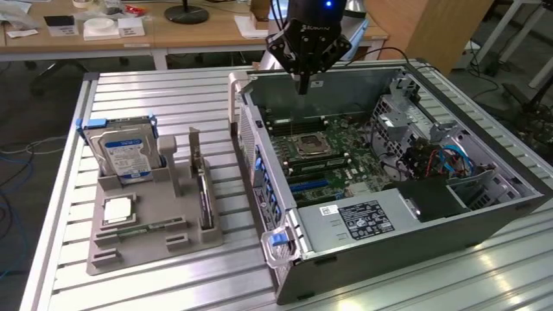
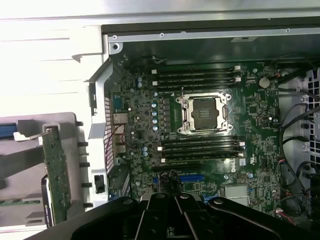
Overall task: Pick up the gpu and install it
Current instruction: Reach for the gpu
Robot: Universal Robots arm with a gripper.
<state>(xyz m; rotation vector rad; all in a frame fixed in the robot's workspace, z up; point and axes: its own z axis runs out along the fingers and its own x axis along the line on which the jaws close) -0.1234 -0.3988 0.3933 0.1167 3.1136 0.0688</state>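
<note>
And there's the pincer [image 1: 302,85], hanging over the far end of the open computer case [image 1: 484,217], its two black fingers pressed together with nothing between them: closed and empty. Down inside, the motherboard [image 1: 333,162] lies bare, with the processor socket [image 1: 309,144] in the middle. The gpu [image 1: 204,194] is well apart from the pincer, to the exterior view's left of the case. It stands on edge in a slot of the grey holder [image 1: 147,243] on the slatted metal surface [image 1: 155,97], silver bracket upright at its far end. A hard drive [image 1: 123,152] stands in the same holder, near the card. On the wrist view the gpu's green board [image 2: 54,175] shows edge-on just outside the case wall.
</note>
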